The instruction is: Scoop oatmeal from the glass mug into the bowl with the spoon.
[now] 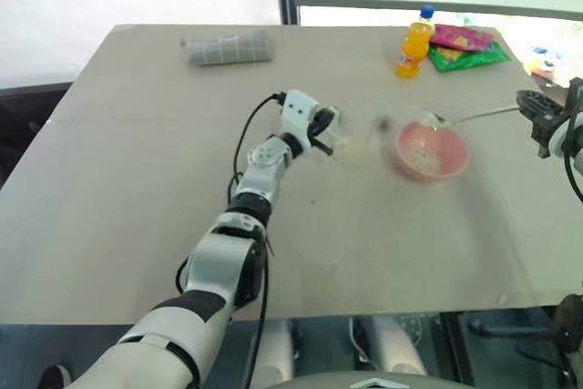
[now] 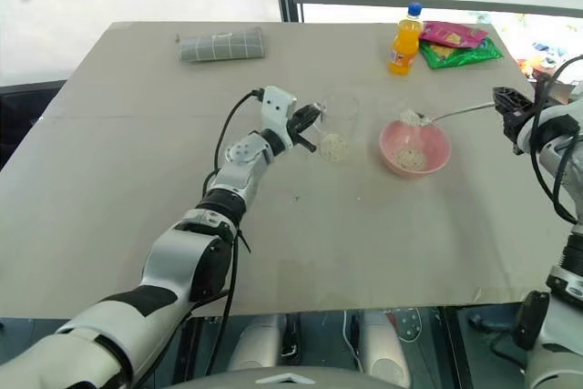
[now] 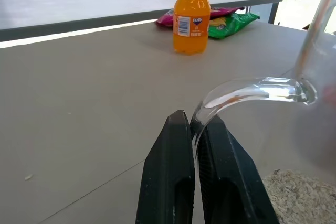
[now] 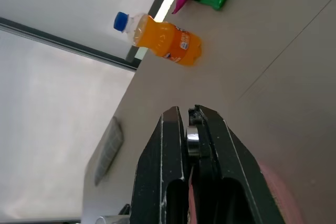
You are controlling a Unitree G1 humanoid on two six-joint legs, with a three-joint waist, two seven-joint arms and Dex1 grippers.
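The left end effector [image 2: 308,127] is seen clenched on the curved handle of the glass mug [image 2: 335,129], which stands on the counter [image 2: 137,161] just beside the bowl [image 2: 414,148]. The right end effector [image 2: 506,107] is clenched on the handle end of the spoon [image 2: 451,114], whose head is held over the far rim of the bowl.

Oatmeal [image 2: 412,159] is seen lying in the bowl, with more left in the bottom of the mug. The step in hand is judged to be the emptying of a spoonful; next, the spoon would have to be lowered into the bowl and let go there, and the mug's handle released.

In the left wrist view the pinched glass handle [image 3: 247,95] is shown close, with an orange bottle [image 3: 191,17] beyond. In the right wrist view the spoon's handle is seen between the black fingers [image 4: 165,166].
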